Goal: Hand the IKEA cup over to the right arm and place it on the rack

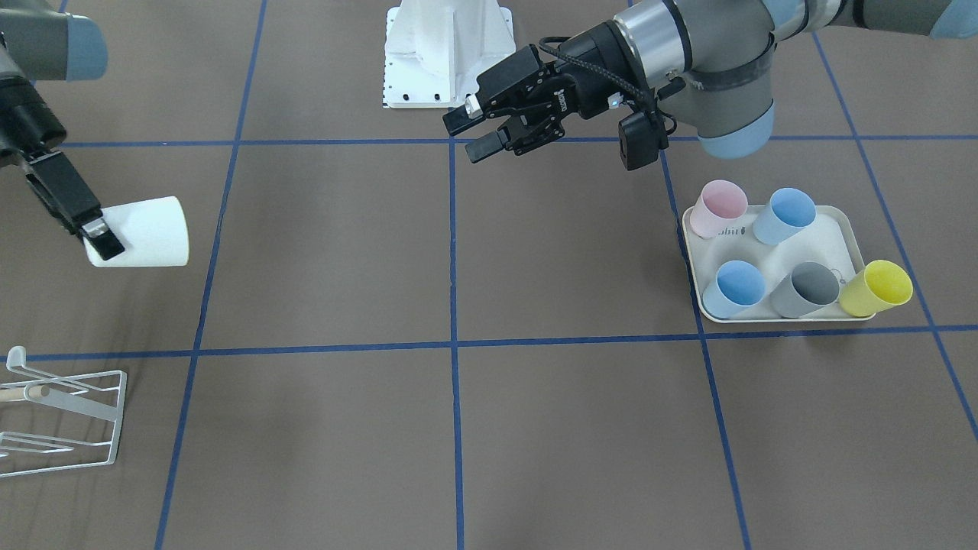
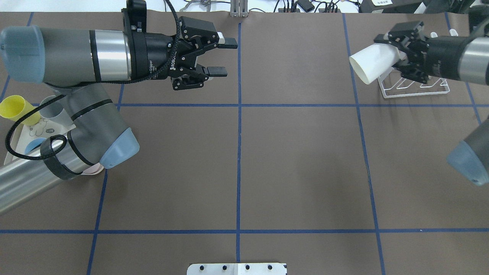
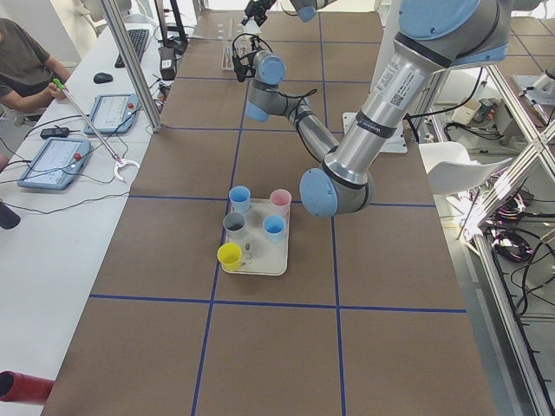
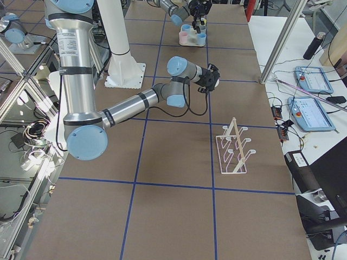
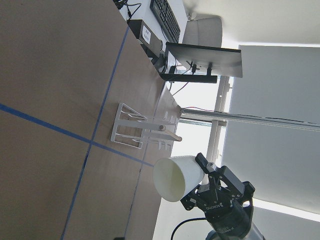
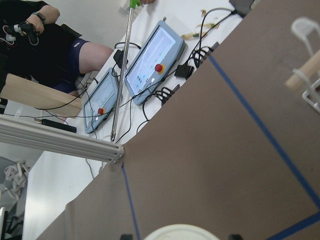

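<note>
Held sideways in the air toward the right end of the desk (image 2: 298,160): the white IKEA cup (image 2: 372,63), pinched near its narrow closed end by the fingers of the right gripper (image 2: 397,53), mouth turned toward the desk's middle. Near the white wire rack (image 2: 416,89) but not on it; apart from it on the robot's side in the front-facing view, with no prong inside the cup. Left gripper (image 2: 223,57) raised near the desk's centre line, fingers spread wide with nothing between them, well apart from the cup. Hand-over judged done; placing on the rack not yet done.

Likely troubles from here:

Slipping. Smooth tapered wall, gripped only at the small end, so easily swung or squeezed out of the fingers by a quick wrist turn.

Wrong mouth direction. Opens sideways now, toward no prong; needs turning before lowering onto a slanted prong. With too little turn, risk of landing the rim on a prong tip or on the wooden dowel (image 1: 19,396) instead of sliding over.

Shoving the rack. Light wire frame, unfixed as far as can be told; probably easy to skid or tip with a push from cup or fingers.

Early release. Opening before full seating on a prong: probably a drop and a roll across the desk.

Little danger judged to the tray (image 1: 833,237) of coloured cups (image 1: 791,214) on the left side, well apart.
</note>
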Tool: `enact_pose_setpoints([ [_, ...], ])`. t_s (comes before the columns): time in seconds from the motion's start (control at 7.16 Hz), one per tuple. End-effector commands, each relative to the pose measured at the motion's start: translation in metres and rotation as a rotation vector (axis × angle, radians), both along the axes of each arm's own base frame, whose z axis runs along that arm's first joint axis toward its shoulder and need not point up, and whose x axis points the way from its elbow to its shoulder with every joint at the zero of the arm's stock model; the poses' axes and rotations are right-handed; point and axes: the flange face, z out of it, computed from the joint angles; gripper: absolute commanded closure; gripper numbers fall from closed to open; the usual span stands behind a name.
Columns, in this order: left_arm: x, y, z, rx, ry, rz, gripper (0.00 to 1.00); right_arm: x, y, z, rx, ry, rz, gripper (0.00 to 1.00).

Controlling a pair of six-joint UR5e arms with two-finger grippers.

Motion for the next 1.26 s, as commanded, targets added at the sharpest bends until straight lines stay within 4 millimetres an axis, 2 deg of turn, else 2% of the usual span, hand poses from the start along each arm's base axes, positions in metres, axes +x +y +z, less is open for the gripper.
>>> enact_pose_setpoints([
  [0.0,0.004,-0.004,0.005,-0.006,-0.011,-0.003,0.26,0.030,0.005,0.032,0.068,0.195,0.154,1.00],
  [0.14,0.008,-0.006,0.008,-0.009,-0.020,-0.003,0.26,0.038,0.010,0.051,0.053,0.275,0.183,1.00],
  [0.28,0.009,-0.007,0.010,-0.005,-0.026,-0.008,0.26,0.050,0.019,0.075,0.121,0.459,0.163,1.00],
  [0.56,0.008,-0.009,0.011,0.002,-0.030,-0.014,0.26,0.061,0.023,0.101,0.219,0.737,0.145,1.00],
  [0.7,0.007,-0.008,0.010,0.003,-0.029,-0.014,0.26,0.057,0.022,0.104,0.269,0.854,0.126,1.00],
  [0.84,0.007,-0.008,0.010,0.003,-0.029,-0.014,0.26,0.027,-0.006,0.082,0.289,0.857,0.142,1.00],
  [1.12,0.005,-0.008,0.009,0.006,-0.026,-0.015,0.26,-0.006,-0.016,0.075,0.248,0.780,0.168,1.00],
])
